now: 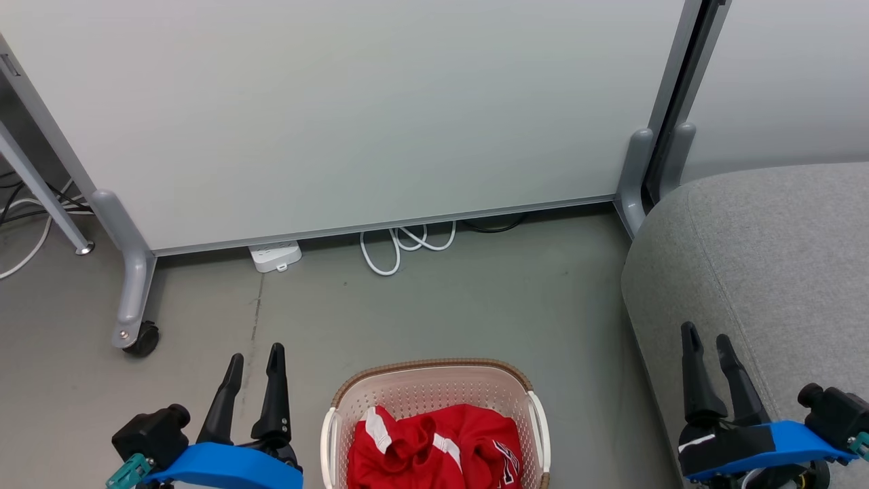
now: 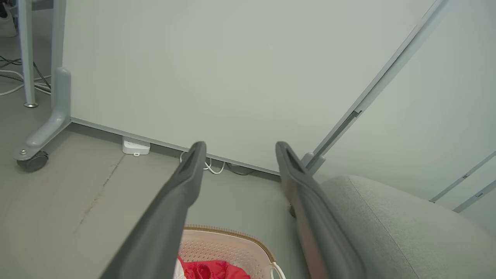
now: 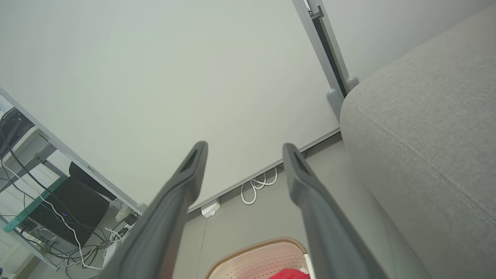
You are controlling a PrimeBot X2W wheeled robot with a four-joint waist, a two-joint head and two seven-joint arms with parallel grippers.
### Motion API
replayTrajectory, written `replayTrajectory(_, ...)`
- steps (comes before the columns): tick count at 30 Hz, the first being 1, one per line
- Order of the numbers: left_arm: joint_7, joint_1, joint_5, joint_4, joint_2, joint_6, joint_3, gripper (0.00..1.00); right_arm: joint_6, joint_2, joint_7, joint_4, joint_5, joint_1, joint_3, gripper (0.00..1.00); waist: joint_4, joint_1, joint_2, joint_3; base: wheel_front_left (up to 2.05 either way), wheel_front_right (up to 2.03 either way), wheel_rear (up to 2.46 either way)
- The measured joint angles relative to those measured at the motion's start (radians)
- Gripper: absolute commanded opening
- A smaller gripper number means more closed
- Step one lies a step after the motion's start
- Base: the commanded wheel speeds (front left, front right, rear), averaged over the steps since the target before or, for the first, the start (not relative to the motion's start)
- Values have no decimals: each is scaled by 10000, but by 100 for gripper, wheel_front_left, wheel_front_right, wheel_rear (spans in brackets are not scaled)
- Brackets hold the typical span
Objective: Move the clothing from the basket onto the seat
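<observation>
the left claw holds its two dark fingers apart with nothing between them, low at the left of the head view, over bare floor just beside the basket. the right claw is likewise spread and empty at the lower right, its fingers seen against the near edge of the seat. between the two claws the basket sits on the floor, cream and perforated with a brown rim. the clothing lies crumpled inside it, red with white stripes and a bit of dark lettering at its right side, and neither claw touches it. the seat, grey and woven, rises to the robot's right of the basket, with a strip of floor between them. farther out a pale partition panel on grey feet closes the back, with a white power strip and a looped white cable at its foot. judged from this, the task is at its opening step: no reach has begun and the garment is wholly in the basket. the next move calls for a claw to swing inward over the rim, tip down into the heap and close on a thick fold rather than a thin edge, since soft fabric may slip. then it needs a lift that clears the rim and a carry rightward onto the seat.
</observation>
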Motion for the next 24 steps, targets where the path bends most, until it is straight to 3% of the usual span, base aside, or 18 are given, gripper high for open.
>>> replayTrajectory(24,-539,-49,1904,-75,17,132,-351,100,0,-12,-418,-201,-2023,62,115,100,-7,1,0,28,0,0,0)
